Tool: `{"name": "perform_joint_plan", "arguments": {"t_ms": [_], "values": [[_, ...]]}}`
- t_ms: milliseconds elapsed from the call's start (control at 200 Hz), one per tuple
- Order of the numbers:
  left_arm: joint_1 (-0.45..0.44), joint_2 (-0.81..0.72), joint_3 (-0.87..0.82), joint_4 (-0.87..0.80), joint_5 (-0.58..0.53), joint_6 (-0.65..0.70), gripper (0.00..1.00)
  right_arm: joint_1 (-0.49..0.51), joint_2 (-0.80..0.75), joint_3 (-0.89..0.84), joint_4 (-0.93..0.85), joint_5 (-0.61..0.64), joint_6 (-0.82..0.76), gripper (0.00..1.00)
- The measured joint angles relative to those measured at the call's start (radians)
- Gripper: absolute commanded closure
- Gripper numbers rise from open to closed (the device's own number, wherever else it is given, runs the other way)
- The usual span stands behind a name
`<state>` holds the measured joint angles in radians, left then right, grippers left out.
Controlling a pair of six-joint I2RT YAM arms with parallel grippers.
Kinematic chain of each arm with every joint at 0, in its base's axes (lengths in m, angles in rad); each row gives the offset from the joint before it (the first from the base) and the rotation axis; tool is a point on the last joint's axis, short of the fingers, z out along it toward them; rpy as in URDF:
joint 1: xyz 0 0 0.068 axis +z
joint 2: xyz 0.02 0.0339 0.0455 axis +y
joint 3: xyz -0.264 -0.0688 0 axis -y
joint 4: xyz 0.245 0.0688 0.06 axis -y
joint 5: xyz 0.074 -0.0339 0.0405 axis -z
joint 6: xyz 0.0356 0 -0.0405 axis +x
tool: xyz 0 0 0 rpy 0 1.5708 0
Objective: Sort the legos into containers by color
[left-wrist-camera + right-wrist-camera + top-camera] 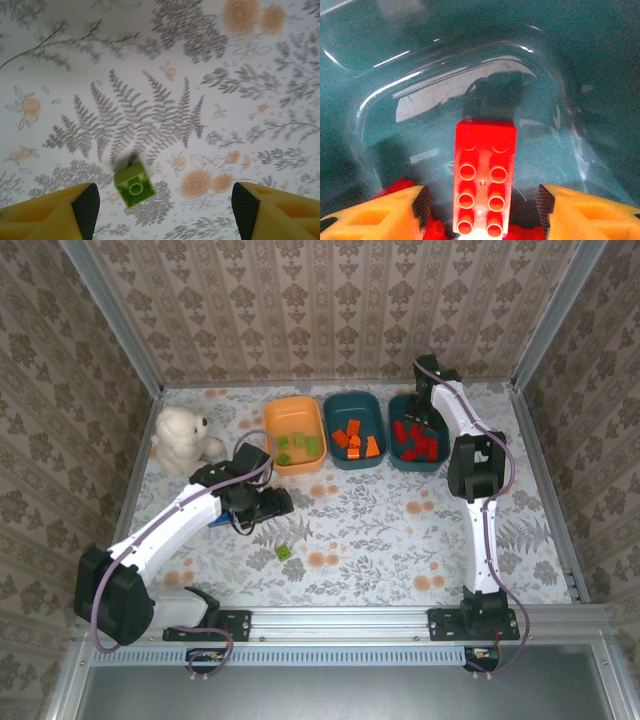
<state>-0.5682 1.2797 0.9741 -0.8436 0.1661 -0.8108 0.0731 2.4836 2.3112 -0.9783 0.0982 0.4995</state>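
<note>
Three trays sit in a row along the far side of the worktop: the orange tray on the left, the middle teal tray, and the right teal tray. So far the green legos are in the orange one, the orange legos are in the middle one, and the red legos are in the right one. One loose green lego is out on the flowery worktop, closer to my bases and well apart from the trays.

My left fingers are spread wide over the worktop and aren't pinching anything. In the wrist view that loose green lego shows between the tips, nearer the finger on the left of the view, and touches neither.

My right fingers are over the right teal tray, also spread. A long red brick sits between them, studs facing the camera, with a clear gap on both sides, so no grip there. More red pieces peek out under it at the bottom edge, and I can't tell if it's resting on them.

Also a white teddy bear is parked to the left of the orange tray, not touching it.
</note>
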Motion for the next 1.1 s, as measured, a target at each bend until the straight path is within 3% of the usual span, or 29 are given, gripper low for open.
{"name": "perform_joint_plan", "arguments": {"t_ms": [105,245,480,640,765,895,1100], "values": [[-0.008,0.0,-0.023,-0.019,-0.012,-0.045,0.26,0.009,-0.075,-0.047,0.011,-0.001,0.001,0.44],[-0.029,0.01,-0.082,-0.016,-0.005,-0.118,0.25,0.073,-0.346,-0.253,0.079,-0.011,0.001,0.45],[-0.071,0.049,-0.163,-0.001,0.004,-0.228,0.23,0.389,-0.916,-0.787,0.273,-0.089,0.043,0.44],[-0.098,0.084,-0.183,0.059,0.014,-0.29,0.24,0.542,-1.153,-1.188,0.38,-0.165,0.08,0.39],[-0.125,0.144,-0.182,0.098,0.013,-0.312,0.27,0.605,-1.318,-1.442,0.434,-0.287,0.114,0.34],[-0.157,0.204,-0.182,0.114,0.011,-0.331,0.34,0.613,-1.46,-1.558,0.453,-0.383,0.14,0.3],[-0.165,0.229,-0.18,0.139,-0.012,-0.348,0.5,0.613,-1.548,-1.57,0.456,-0.429,0.145,0.3]]}}
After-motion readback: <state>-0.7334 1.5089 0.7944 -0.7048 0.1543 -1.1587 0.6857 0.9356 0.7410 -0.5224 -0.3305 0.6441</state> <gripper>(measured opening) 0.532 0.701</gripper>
